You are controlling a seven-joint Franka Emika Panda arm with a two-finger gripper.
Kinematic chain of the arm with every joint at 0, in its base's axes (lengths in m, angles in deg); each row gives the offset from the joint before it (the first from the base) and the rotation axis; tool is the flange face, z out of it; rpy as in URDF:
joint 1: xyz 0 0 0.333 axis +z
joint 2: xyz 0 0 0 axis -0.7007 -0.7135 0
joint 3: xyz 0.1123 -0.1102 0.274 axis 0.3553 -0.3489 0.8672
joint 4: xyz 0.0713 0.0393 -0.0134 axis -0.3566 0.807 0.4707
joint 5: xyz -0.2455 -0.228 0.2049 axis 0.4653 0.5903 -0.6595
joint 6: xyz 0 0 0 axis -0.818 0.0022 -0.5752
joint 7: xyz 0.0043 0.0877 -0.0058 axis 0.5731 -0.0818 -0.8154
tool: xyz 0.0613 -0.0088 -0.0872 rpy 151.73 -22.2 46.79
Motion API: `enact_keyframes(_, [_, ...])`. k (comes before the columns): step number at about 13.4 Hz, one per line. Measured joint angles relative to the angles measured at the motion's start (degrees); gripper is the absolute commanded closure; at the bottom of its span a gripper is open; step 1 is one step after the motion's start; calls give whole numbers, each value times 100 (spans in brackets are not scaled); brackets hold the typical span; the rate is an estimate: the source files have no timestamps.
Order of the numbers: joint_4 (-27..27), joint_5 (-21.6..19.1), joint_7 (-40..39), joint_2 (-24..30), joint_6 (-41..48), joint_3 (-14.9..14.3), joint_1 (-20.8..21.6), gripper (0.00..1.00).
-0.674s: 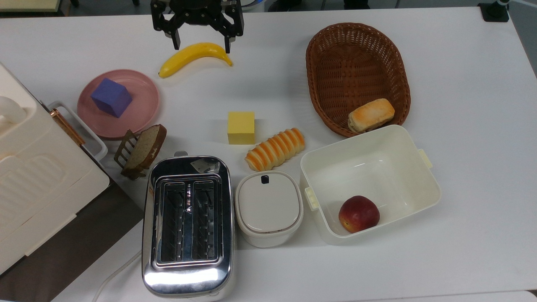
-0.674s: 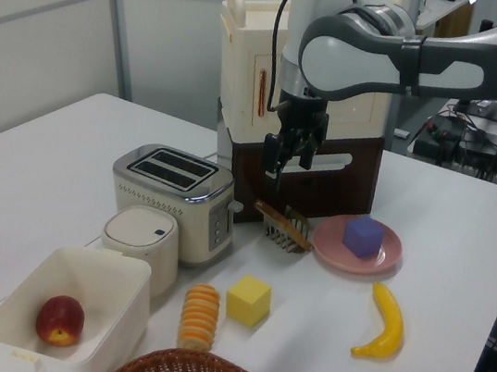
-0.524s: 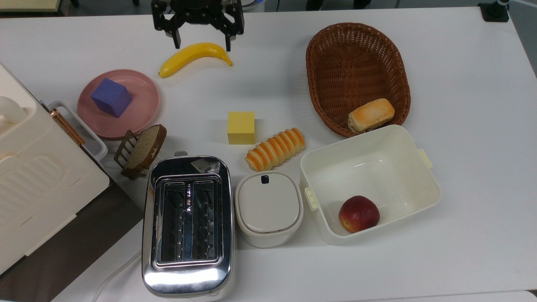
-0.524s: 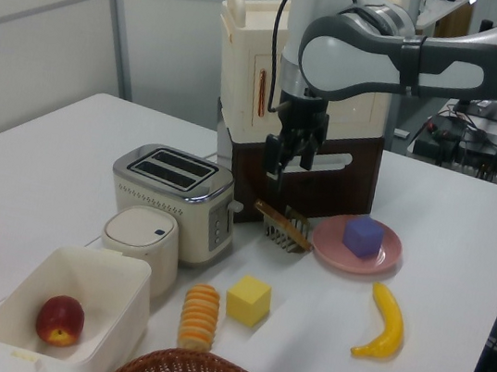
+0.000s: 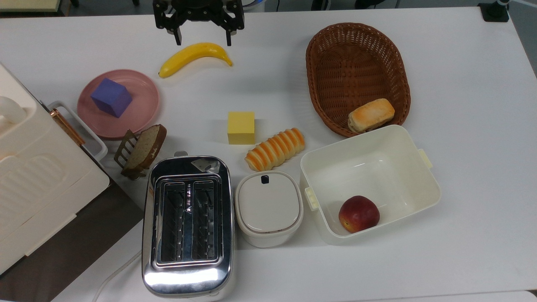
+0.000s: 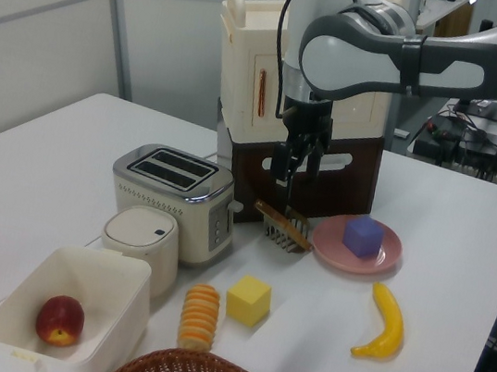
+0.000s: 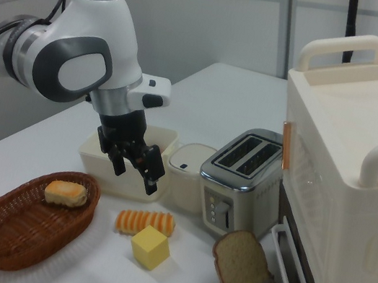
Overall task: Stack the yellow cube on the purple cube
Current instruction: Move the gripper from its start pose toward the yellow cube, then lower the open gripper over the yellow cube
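In the top view, the purple cube [image 5: 111, 97] sits at the left of the frame on a pink plate [image 5: 144, 110], its corners turned diagonally and its place toward the plate's left side. Above and to the right, at the upper edge, the gripper [image 5: 203, 41] hangs with its fingers spread and nothing between them, just above the banana [image 5: 194, 57]. The yellow cube [image 5: 241, 127] rests on the white table [image 5: 461, 105] at the frame's centre, well apart from both the gripper and the purple cube, with the ridged bread roll [image 5: 275, 149] just beside its lower right corner.

My guess is that the approach has not begun. A descent crowding the cube's right side could catch the roll. Later, the purple cube's diagonal set could leave the yellow one overhanging, so it tips off.
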Motion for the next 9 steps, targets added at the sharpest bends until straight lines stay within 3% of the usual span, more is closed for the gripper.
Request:
enact_keyframes(4, [42, -10, -2, -14, 0, 38, -4, 0])
enact_keyframes(9, [558, -17, 439, -183, -784, 418, -4, 0])
